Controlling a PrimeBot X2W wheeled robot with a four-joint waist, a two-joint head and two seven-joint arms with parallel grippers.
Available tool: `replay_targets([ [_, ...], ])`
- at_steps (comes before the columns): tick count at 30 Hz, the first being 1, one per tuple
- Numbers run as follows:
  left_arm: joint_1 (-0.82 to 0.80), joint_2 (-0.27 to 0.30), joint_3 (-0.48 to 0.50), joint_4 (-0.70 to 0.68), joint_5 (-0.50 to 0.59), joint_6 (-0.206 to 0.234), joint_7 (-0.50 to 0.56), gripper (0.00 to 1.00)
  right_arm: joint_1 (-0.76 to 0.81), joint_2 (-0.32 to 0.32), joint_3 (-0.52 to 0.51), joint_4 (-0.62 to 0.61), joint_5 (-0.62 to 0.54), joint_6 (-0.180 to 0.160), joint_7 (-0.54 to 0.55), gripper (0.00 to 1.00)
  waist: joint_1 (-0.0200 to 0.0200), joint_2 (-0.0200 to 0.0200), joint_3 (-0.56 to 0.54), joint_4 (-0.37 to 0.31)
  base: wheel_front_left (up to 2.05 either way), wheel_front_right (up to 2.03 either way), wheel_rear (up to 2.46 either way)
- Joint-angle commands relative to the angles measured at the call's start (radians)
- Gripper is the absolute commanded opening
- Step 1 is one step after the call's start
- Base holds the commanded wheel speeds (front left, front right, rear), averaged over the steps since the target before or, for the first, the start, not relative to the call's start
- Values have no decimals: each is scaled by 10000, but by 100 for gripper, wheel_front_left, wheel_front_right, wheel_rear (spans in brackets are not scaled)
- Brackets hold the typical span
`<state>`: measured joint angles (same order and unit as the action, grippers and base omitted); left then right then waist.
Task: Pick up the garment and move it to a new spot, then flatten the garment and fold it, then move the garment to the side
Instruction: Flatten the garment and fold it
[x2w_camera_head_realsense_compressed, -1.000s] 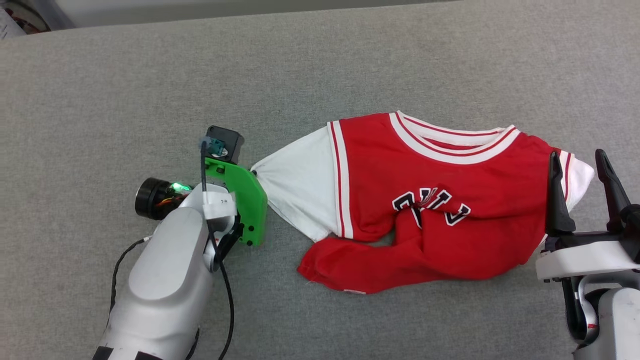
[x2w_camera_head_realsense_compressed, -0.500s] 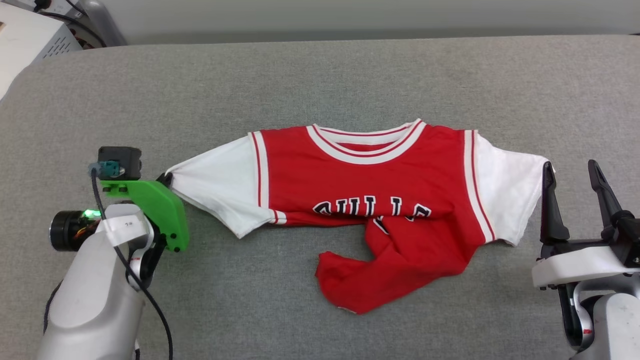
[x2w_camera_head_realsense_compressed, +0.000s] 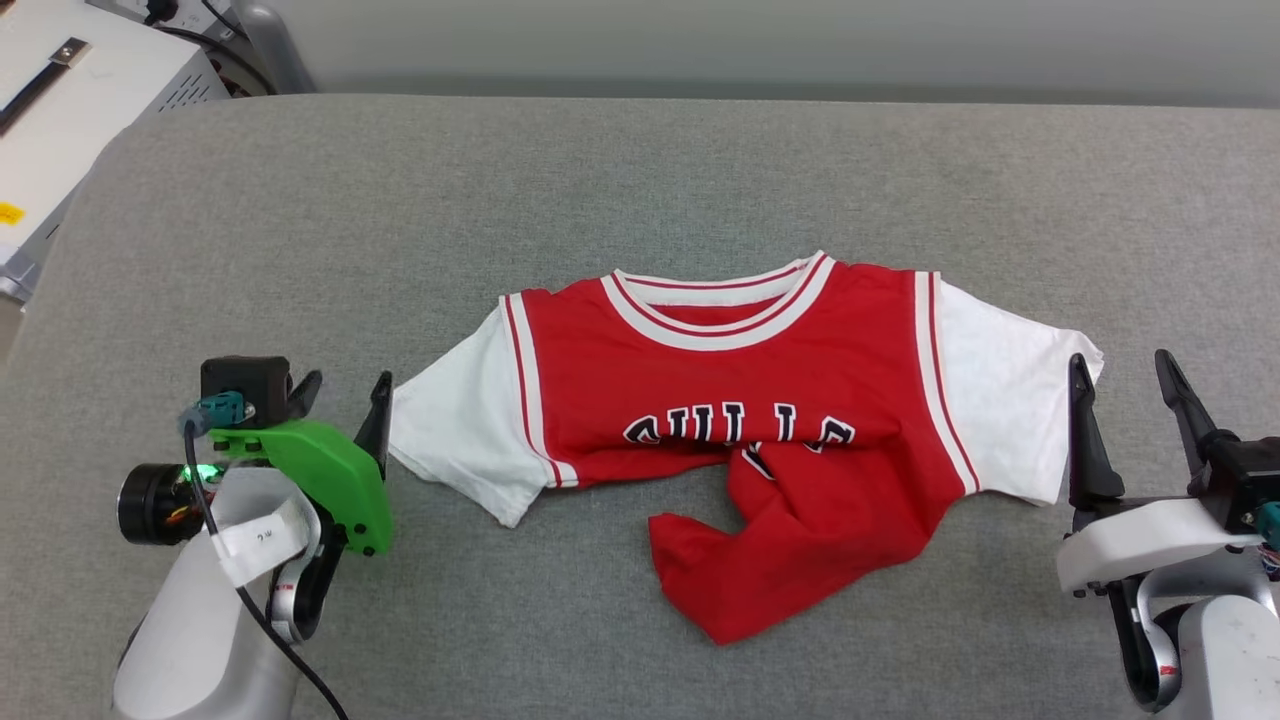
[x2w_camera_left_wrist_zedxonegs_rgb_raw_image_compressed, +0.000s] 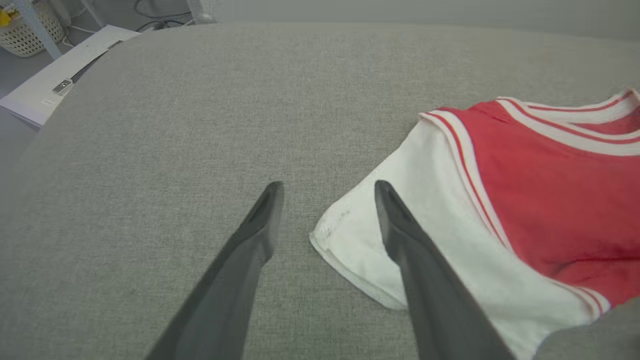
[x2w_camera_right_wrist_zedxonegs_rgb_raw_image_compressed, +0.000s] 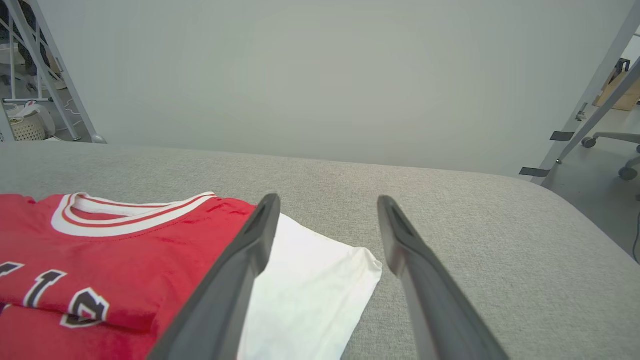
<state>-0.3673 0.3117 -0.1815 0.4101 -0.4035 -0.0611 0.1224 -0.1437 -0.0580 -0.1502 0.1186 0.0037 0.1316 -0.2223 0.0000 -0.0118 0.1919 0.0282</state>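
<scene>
Your left gripper (x2w_camera_head_realsense_compressed: 342, 398) stands open, its two dark fingers spread and clamping nothing. The white cuff of the red basketball-style T-shirt (x2w_camera_head_realsense_compressed: 780, 380) lies right at its inner finger, on the grey fabric-covered surface (x2w_camera_head_realsense_compressed: 640, 170). Your right gripper (x2w_camera_head_realsense_compressed: 1120, 366) is open too, its inner finger at the edge of the other white sleeve. Between the two grippers the shirt lies chest up, its striped collar on the side the fingertips point to. Its red lower half is bunched and twisted, partly covering the dark, white-outlined lettering.
</scene>
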Motion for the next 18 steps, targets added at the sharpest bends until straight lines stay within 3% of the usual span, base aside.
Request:
replay_targets([
  [1,216,-26,-12,-61,97,-65,-413,100,75,-125,13,49,10,-9,136,100,0,118,-146,99,0,0,0],
  [8,923,-26,-300,-711,165,-421,-2438,100,-11,-1161,522,45,415,-9,1941,100,0,118,-522,419,0,0,0],
  [12,1395,96,-287,-1432,381,-353,-3215,100,-280,-2221,1076,-198,1059,-9,3697,100,0,118,-478,641,0,0,0],
  [18,1884,127,-491,-2594,682,-232,-3519,100,-878,-3589,1478,-95,2531,-9,6943,100,0,118,-126,1028,0,0,0],
])
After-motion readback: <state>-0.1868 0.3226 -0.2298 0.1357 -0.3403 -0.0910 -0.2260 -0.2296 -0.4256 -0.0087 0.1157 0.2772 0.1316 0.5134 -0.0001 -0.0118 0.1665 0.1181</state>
